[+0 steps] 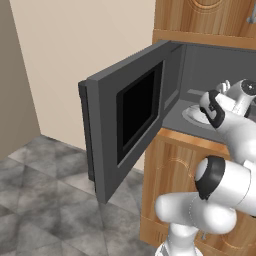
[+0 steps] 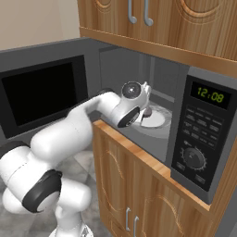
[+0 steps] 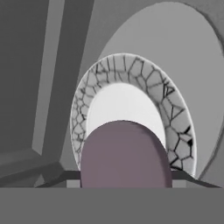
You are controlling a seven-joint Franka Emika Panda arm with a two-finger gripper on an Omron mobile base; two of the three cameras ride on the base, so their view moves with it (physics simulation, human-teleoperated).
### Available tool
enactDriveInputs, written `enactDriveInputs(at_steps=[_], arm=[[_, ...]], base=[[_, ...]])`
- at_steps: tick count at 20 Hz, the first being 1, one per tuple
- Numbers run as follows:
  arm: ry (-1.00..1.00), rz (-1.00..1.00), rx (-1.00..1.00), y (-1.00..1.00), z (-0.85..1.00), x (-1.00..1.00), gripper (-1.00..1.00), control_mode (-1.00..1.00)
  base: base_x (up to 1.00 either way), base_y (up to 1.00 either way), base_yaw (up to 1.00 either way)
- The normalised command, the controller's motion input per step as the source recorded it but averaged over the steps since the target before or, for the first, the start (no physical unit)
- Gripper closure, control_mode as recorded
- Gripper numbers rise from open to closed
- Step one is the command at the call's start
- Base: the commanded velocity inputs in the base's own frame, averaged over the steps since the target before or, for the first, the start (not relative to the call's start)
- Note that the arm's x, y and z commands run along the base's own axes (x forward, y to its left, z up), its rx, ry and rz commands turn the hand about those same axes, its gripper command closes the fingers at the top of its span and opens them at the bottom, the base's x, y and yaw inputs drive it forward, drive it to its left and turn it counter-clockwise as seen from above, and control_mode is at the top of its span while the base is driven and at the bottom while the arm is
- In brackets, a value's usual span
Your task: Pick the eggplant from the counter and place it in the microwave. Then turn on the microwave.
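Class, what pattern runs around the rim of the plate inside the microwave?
A black crackle of lines on white around the plate rim, clearest in the hand view.

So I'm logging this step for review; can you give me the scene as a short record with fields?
microwave: door swung wide open, clock display lit
plate: inside the microwave, on the turntable, crackle-patterned rim
eggplant: between the gripper's fingers, over the plate
gripper: inside the microwave, shut on the eggplant
arm: reaching into the microwave
stage: eggplant not yet released, door still to close
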Motion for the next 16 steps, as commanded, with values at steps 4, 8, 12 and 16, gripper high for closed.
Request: enactDriveInputs(at_steps=[4,8,12,16], arm=[[0.0,0.0,0.0,-0.05,-0.13,0.26,1.0,-1.0],[0.0,0.0,0.0,-0.06,-0.12,0.26,1.0,-1.0],[0.0,0.0,0.0,-0.09,-0.11,0.24,1.0,-1.0],[0.0,0.0,0.0,-0.06,-0.12,0.23,1.0,-1.0]], base=[[0.0,0.0,0.0],[0.0,0.0,0.0],[0.0,0.0,0.0],[0.0,0.0,0.0]])
